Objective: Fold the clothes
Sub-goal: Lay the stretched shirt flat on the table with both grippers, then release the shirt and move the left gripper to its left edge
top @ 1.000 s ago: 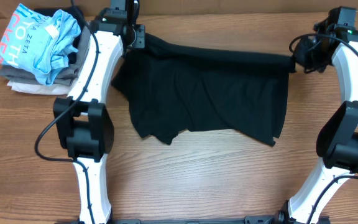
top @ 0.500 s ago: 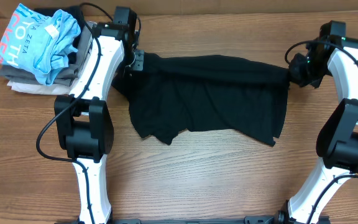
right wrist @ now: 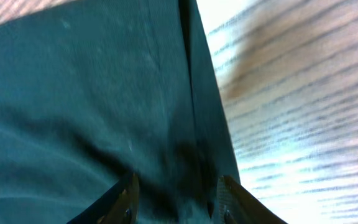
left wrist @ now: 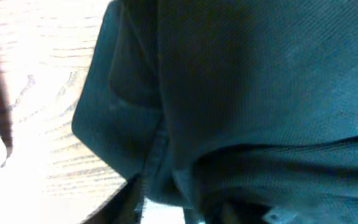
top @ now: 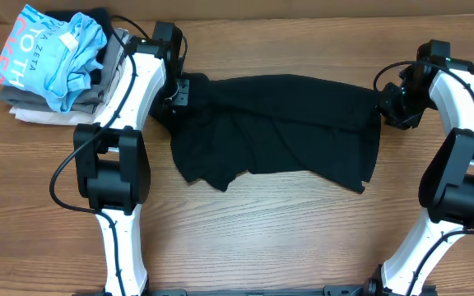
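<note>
- Clothes (top: pixel 278 123): black, lying flat mid-table (top: pixel 262 238), top edge stretched between both grippers.
- Left gripper (top: pixel 179 92): opening at upper-left corner.
- Right gripper (top: pixel 383 103): opening at upper-right corner.

Left arm (top: pixel 134 82), right arm (top: pixel 461 92) stretched forward — left fingers (top: pixel 181 90), right fingers (right wrist: pixel 126 200) opening.
</note>
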`<action>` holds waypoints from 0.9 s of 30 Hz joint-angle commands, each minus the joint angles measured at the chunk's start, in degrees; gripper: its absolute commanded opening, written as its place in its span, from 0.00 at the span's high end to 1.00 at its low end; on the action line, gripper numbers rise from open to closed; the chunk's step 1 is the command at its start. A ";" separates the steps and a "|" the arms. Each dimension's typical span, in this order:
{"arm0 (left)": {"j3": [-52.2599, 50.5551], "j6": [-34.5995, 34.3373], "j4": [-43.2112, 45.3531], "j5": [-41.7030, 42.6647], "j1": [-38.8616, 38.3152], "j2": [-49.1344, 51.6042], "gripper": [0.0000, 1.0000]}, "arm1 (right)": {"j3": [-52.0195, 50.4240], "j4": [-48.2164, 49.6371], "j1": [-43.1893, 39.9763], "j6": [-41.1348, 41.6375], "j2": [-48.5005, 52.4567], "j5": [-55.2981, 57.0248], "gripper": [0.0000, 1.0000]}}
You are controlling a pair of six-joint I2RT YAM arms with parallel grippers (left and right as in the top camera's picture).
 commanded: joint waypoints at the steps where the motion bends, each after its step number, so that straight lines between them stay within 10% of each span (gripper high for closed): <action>1: 2.36 1.14 -3.41 0.09 0.70 0.76 0.51 | 1.86 -1.29 -0.59 0.20 -1.31 -1.29 0.56; 10: 27.47 2.43 -24.37 0.07 1.05 0.76 0.00 | 12.94 -10.67 -0.96 -0.09 -13.22 -1.73 0.49; 16: 41.75 2.45 -31.32 1.57 1.05 -1.14 0.00 | 15.85 -15.80 -0.96 -1.62 -23.69 -1.68 0.15; 27: 42.36 2.12 -31.32 3.54 0.90 -16.98 0.00 | 15.87 -25.77 -0.94 -2.01 -38.42 -1.11 0.07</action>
